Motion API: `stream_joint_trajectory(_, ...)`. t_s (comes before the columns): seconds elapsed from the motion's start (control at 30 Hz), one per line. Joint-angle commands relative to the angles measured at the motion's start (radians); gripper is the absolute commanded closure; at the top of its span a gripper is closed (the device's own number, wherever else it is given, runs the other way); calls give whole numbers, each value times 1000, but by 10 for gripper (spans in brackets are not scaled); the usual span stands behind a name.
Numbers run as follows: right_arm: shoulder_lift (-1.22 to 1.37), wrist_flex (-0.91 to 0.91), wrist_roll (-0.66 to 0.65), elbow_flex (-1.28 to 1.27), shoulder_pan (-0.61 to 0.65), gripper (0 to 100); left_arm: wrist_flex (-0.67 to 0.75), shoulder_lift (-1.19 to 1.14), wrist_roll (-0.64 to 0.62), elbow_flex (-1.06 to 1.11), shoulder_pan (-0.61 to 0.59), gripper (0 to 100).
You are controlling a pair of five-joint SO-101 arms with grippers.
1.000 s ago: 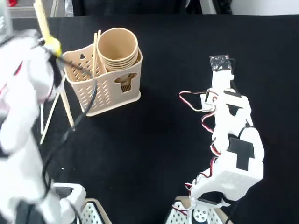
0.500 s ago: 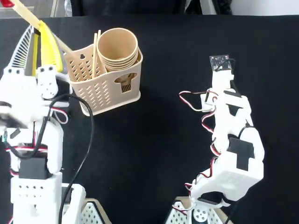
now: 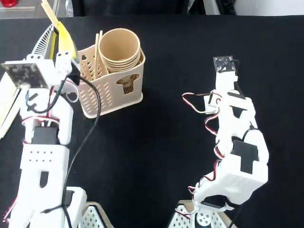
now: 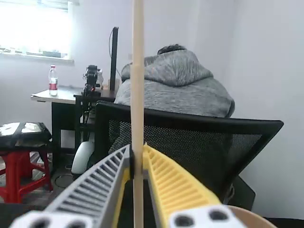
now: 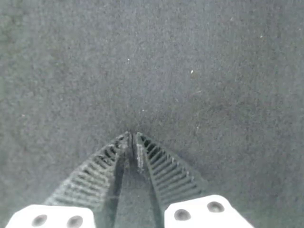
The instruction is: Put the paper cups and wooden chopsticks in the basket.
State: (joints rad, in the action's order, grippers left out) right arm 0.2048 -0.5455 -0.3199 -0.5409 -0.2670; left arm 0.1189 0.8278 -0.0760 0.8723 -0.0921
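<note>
Tan and beige standing out against black

The beige basket [image 3: 107, 97], patterned with rows of small holes, is sitting on the black table [image 3: 166, 47]. The paper cups [image 3: 119, 47] are showing tan. The left gripper [image 4: 137, 149] is showing one yellow ribbed jaw and one grey, around a pale wooden chopstick [image 4: 138, 71].

The left arm [image 3: 43, 142] is raised at the left side. Its wrist is tipped back, so the left hand [image 3: 54, 27] points up and away. Its grey and yellow fingers [image 4: 171, 180] are pinched onto a chopstick [image 4: 138, 71] that stands upright between them. The right arm [image 3: 236, 142] is stretched out forward over the table, and the right hand [image 5: 131, 137] faces downward, its tips pressed together with nothing between them.
</note>
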Motion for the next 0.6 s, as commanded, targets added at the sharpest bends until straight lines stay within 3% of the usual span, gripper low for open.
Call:
stream_joint_trajectory(0.0,-58,5,-11,4,-3,985,38,-48,-3,7,-18,970)
stream_joint_trajectory(0.23,-58,5,-11,4,-3,985,-373,-52,-3,-154,30,804)
stream_joint_trajectory(0.37,-58,5,-11,4,-3,985,-583,-51,-5,-318,15,805)
stream_joint_trajectory(0.57,-58,5,-11,4,-3,985,-914,-60,-48,-587,-110,807)
